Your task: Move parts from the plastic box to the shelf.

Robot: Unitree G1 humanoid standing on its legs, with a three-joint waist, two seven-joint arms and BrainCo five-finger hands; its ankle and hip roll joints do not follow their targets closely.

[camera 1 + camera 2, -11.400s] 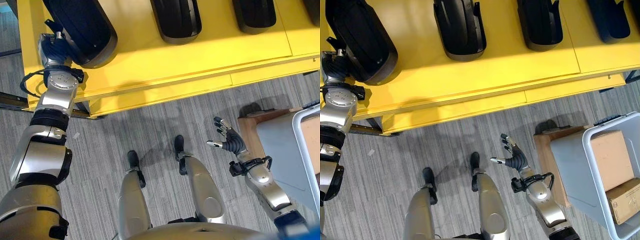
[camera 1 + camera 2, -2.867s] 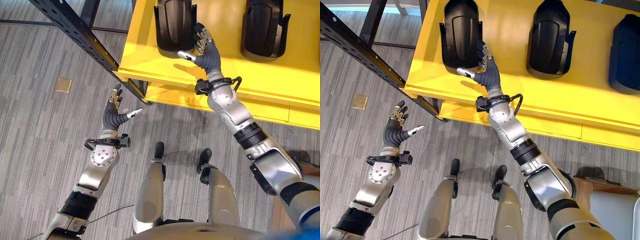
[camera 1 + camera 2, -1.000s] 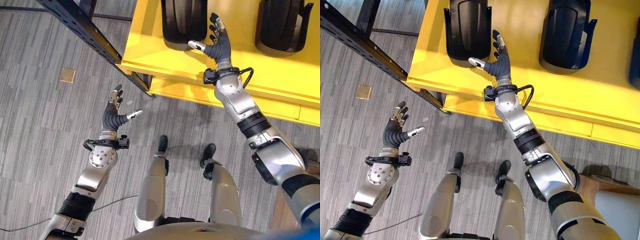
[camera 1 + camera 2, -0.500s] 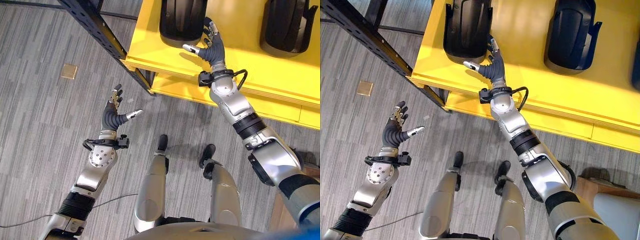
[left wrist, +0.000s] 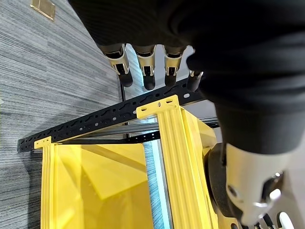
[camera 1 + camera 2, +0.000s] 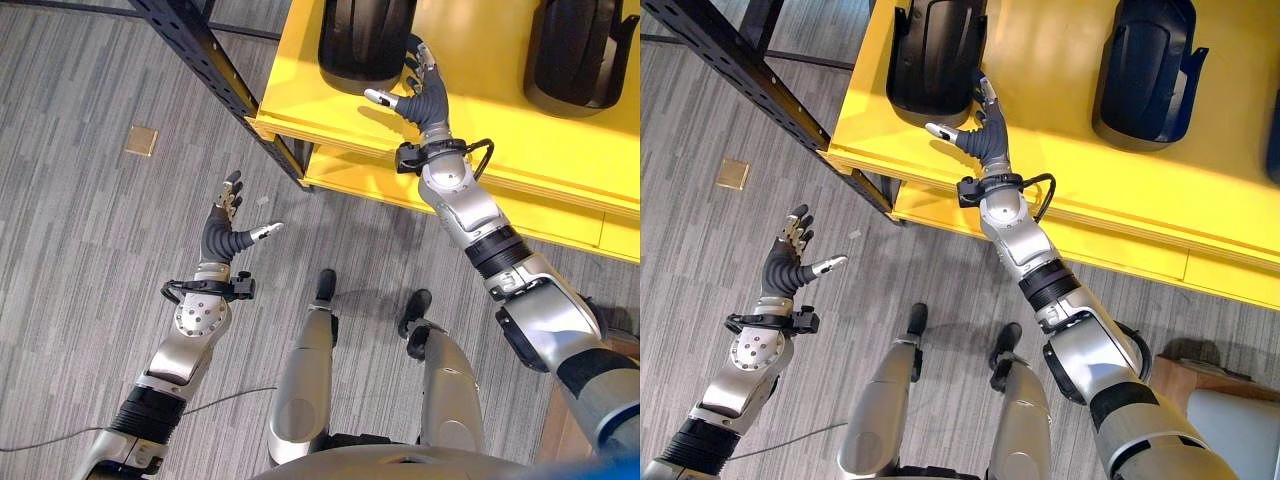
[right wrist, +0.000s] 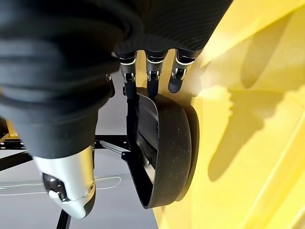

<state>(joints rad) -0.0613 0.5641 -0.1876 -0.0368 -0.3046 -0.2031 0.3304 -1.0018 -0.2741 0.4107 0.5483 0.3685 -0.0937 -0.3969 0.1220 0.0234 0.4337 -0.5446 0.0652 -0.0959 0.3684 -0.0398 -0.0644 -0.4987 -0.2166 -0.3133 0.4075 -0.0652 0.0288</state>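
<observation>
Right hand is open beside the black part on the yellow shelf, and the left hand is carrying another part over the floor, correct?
Not quite: the left hand holds nothing, fingers spread over the floor, as the left eye view shows. The right hand is open beside the black part on the yellow shelf.

No readable text, label, number or sign for you here. Yellow shelf: bare surface. Black parts: no markings legible. Small tan square on floor: blank as far as visible.

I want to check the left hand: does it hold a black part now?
No, the left hand is over the grey floor with its fingers spread, holding nothing.
</observation>
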